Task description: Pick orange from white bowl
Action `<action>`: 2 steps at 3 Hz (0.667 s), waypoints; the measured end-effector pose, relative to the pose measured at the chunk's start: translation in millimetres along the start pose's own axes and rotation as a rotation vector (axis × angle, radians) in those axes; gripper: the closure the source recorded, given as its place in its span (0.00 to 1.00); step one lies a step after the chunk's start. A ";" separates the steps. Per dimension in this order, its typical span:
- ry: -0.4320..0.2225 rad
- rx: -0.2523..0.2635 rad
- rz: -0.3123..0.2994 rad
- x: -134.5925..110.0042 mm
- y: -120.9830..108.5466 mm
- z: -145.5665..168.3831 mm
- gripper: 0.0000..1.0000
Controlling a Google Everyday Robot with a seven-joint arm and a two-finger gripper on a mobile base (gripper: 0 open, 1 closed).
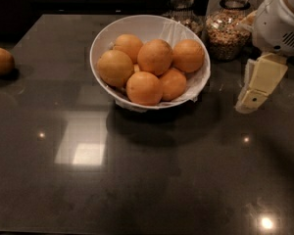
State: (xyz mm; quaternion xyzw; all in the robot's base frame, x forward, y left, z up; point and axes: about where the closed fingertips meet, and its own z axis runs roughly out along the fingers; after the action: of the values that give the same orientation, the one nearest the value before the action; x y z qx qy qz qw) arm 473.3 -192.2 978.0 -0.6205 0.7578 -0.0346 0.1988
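Orange heaped with others in white bowl at mid-tabletop. Gripper hanging off to the right, clear of the rim, carrying nothing; opened all the way. Fruit lying leftward of it.

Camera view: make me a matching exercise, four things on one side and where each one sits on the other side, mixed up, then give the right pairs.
Things:
1. white bowl
2. loose orange
3. grain jar
4. pincer

Places:
A. right of the bowl, apart from it
B. far left on the table
C. middle of the table, holding oranges
D. at the back, beyond the bowl

Pairs: 1-C, 2-B, 3-D, 4-A
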 end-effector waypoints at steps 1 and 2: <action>-0.068 0.029 -0.047 -23.9 -22.5 10.6 0.00; -0.148 0.064 -0.095 -42.8 -70.0 32.2 0.00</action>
State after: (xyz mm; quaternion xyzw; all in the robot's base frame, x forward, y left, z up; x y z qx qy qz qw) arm 555.7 -161.0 980.5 -0.6497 0.7094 -0.0222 0.2723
